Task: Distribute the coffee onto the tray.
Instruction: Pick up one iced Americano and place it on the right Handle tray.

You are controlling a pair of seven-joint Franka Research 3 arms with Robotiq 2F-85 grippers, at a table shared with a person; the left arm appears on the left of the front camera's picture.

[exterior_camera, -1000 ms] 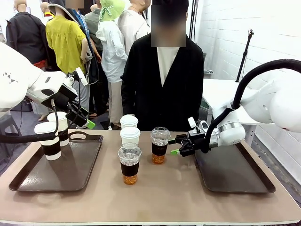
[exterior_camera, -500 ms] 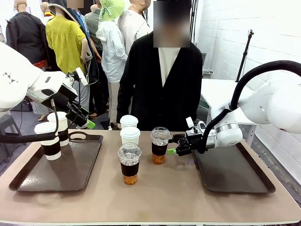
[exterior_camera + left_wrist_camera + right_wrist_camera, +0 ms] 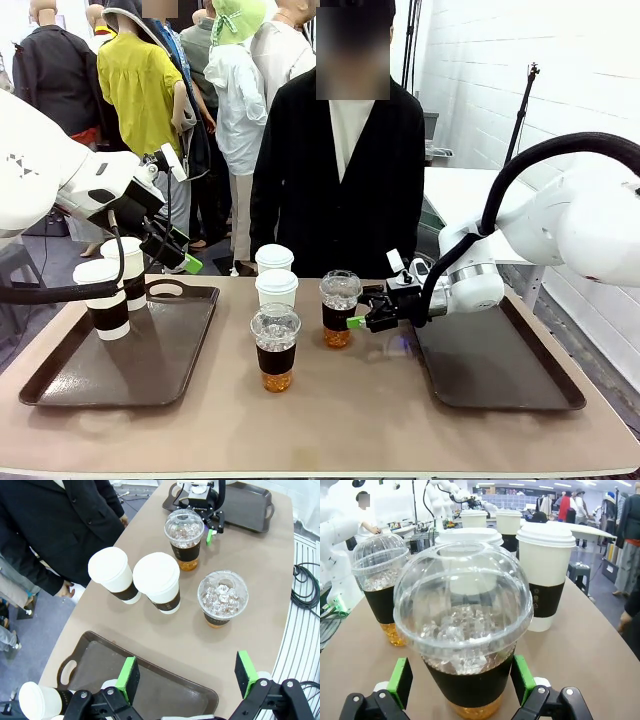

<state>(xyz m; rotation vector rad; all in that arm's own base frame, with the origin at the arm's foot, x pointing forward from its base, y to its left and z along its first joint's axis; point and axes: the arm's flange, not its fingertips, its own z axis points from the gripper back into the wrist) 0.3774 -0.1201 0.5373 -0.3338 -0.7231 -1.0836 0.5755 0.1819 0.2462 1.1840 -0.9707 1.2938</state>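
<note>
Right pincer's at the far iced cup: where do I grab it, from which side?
Take the dark sleeve of the iced cup, below the dome lid, level from the right tray side. It stands upright, white cups crowd its other side, and the open right pincer straddles it.

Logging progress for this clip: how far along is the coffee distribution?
Done: two white paper cups stand on the left tray. In hand: the right gripper, open, flanks the far iced cup, not yet gripped. Left: that cup, the near iced cup and two middle white cups on the table.
</note>
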